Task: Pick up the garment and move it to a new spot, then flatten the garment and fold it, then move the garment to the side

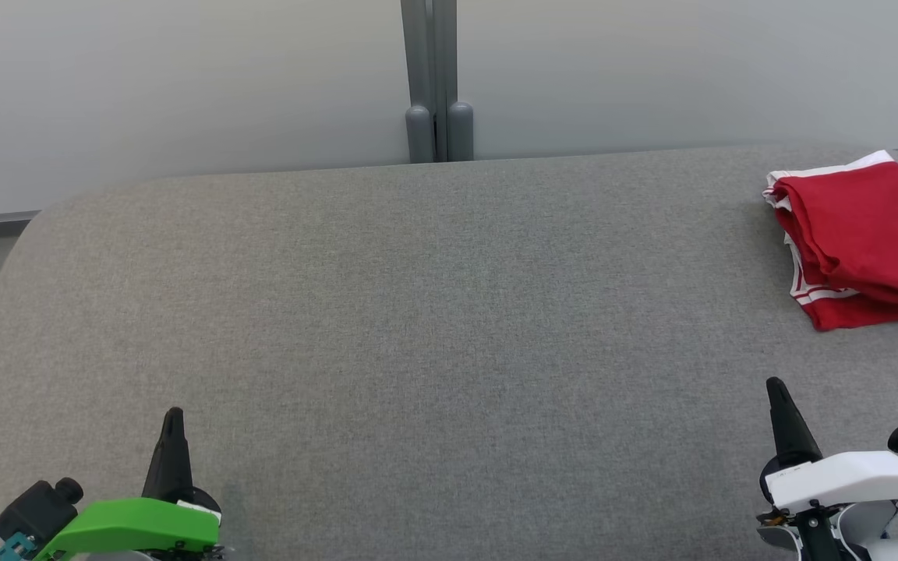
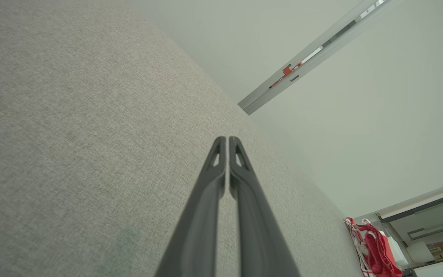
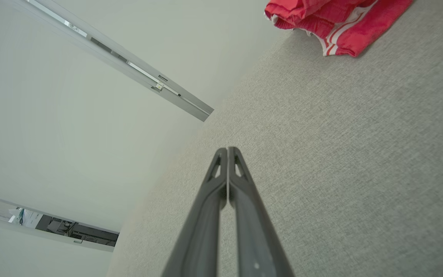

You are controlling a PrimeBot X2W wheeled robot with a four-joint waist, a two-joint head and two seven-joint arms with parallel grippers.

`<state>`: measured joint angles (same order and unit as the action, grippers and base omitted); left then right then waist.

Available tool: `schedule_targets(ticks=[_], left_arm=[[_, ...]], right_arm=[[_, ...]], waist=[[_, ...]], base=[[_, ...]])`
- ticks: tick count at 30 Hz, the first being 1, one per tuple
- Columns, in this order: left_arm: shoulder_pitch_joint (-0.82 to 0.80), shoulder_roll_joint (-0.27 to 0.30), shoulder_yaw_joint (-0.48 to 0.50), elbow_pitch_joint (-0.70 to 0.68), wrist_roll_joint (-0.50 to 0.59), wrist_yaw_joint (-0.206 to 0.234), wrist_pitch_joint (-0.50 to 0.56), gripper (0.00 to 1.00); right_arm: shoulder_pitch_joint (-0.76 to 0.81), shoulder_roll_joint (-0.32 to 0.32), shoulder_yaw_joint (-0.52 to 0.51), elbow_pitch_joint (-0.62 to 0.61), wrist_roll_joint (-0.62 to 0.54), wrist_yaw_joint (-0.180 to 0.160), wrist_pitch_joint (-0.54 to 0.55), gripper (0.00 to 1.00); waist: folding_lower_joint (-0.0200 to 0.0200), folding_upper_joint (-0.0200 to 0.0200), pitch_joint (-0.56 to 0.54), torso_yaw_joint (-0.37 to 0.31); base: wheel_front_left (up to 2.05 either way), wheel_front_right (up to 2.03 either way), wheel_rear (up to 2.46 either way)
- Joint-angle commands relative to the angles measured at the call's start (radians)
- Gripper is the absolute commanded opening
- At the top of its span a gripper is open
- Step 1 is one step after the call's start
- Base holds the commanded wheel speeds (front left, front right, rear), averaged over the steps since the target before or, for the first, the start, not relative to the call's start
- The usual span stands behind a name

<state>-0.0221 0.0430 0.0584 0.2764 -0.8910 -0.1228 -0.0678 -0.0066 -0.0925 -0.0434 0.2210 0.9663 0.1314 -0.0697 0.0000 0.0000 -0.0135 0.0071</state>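
The red garment [image 1: 862,241], trimmed in white, is lying as a loose layered bundle at the far right of the grey padded surface [image 1: 449,312], and its right part is running past the edge of the head view. It is sitting well apart from both grippers.

The right gripper [image 1: 778,389] is hovering at the near right with its two dark fingers pressed together, gripping nothing. The left gripper [image 1: 173,417] is waiting at the near left, likewise closed and empty.

With the bundle lying off to the side, I am reading this either as the pick-up about to begin or as the garment already set aside; I cannot tell which.

If the pick-up is the step in hand, the right arm is looking like the better choice, being nearer. Doing it well is asking for the fingers to open before the reach. They should then be coming down on the bundle's near edge, where the layers are stacking up, and pinching deep enough that the cloth lifts in one piece. The bare middle of the surface is offering the room needed for flattening.
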Motion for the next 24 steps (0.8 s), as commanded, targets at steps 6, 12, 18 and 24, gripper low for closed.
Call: schedule_targets(ticks=[6, 12, 18, 24], left_arm=[[-0.036, 0.007, 0.010, -0.015, -0.100, -0.005, 0.024, 0.00], [-0.042, 0.007, 0.016, -0.017, -0.167, -0.006, 0.041, 0.00], [-0.049, 0.008, 0.021, -0.019, -0.231, -0.006, 0.058, 0.00], [-0.055, 0.008, 0.026, -0.021, -0.300, -0.007, 0.076, 0.00]], right_arm=[[-0.034, 0.002, -0.012, -0.004, 0.086, 0.000, 0.025, 0.00], [-0.043, 0.006, -0.019, -0.002, 0.147, 0.000, 0.042, 0.00], [-0.050, 0.010, -0.024, 0.001, 0.205, -0.001, 0.058, 0.00], [-0.058, 0.014, -0.031, 0.005, 0.268, 0.000, 0.076, 0.00]], waist=[[0.0000, 0.0000, 0.001, -0.001], [0.0000, 0.0000, 0.003, -0.001], [0.0000, 0.0000, 0.004, -0.002], [0.0000, 0.0000, 0.005, -0.002]], base=[[0.00, 0.00, 0.00], [0.00, 0.00, 0.00], [0.00, 0.00, 0.00], [0.00, 0.00, 0.00]])
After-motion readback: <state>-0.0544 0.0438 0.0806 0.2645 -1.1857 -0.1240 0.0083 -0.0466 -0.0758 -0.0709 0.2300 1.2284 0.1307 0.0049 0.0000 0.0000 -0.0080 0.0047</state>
